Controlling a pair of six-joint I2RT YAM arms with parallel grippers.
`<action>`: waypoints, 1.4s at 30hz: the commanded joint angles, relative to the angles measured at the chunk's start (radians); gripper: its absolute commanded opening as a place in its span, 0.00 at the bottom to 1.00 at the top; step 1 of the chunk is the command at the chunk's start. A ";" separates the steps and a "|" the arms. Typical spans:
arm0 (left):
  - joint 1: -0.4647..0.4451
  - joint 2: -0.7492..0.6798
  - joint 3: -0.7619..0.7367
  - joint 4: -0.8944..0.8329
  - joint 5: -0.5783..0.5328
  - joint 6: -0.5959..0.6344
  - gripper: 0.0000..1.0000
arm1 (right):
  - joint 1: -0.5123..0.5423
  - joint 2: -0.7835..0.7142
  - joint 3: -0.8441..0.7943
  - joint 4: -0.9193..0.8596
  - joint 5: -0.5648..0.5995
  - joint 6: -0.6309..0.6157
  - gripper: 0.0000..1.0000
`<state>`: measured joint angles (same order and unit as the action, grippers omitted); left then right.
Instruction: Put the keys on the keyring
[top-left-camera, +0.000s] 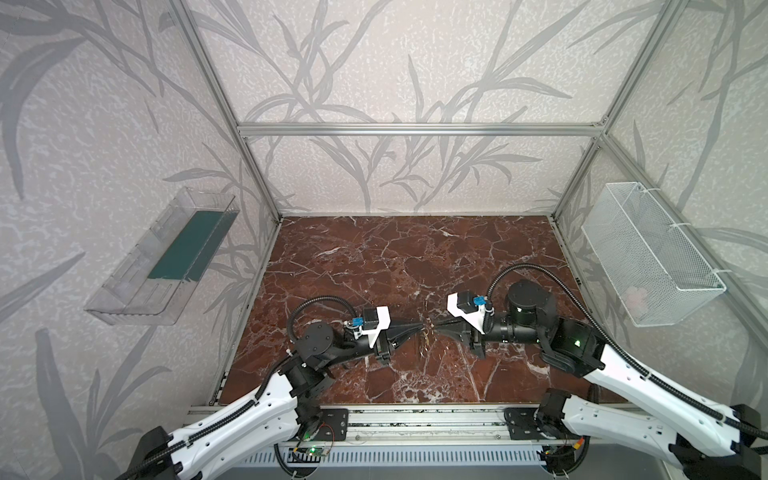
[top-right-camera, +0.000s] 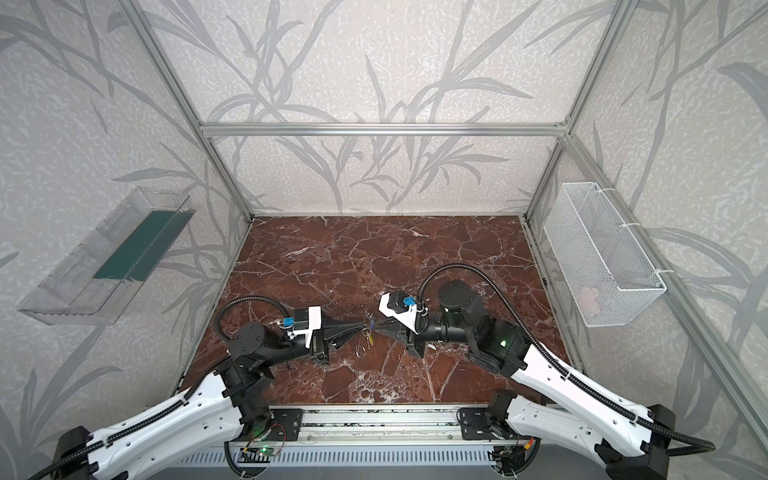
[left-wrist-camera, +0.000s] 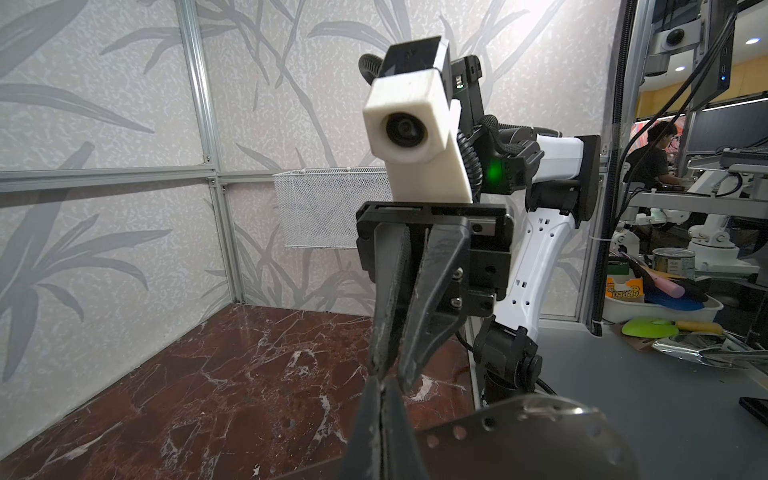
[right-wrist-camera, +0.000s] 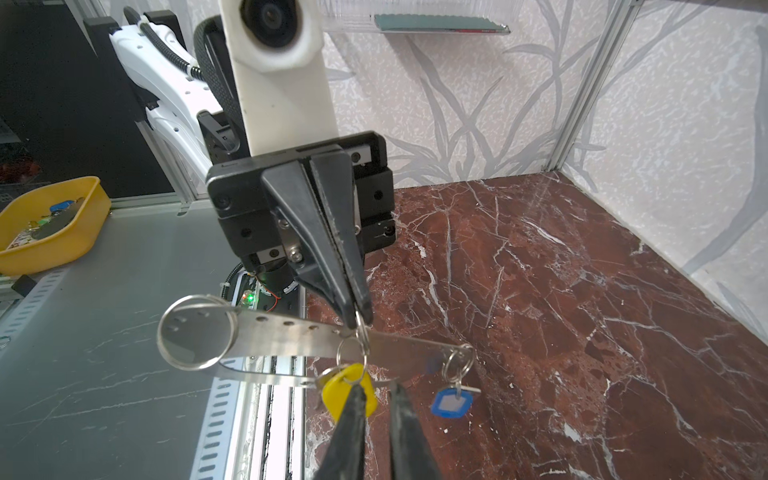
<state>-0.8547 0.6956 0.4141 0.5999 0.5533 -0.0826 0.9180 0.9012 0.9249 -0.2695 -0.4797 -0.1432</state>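
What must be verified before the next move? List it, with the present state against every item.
1. Grip of the left end effector on the keyring: ok. It is shut on the plate's edge and holds it above the table.
2. Place of the blue key: ok. It dangles from a small ring at the plate's end.
3. Threading of the yellow key: cannot tell. Its ring overlaps the plate near the grip.
4. Clearance of the right end effector from the yellow key: cannot tell. The jaws are slightly apart and one finger overlaps the tag.
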 joint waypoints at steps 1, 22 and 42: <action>-0.001 -0.014 -0.013 0.053 0.017 -0.008 0.00 | 0.004 0.013 -0.011 0.056 -0.046 0.019 0.13; -0.001 -0.018 -0.022 0.092 0.033 -0.009 0.00 | 0.004 0.086 -0.020 0.154 -0.131 0.071 0.10; -0.001 -0.237 0.126 -0.512 -0.167 0.115 0.20 | 0.004 0.257 0.380 -0.514 0.069 -0.167 0.00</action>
<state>-0.8539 0.5117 0.4793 0.2726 0.4515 -0.0158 0.9211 1.1191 1.2137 -0.5697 -0.4690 -0.2306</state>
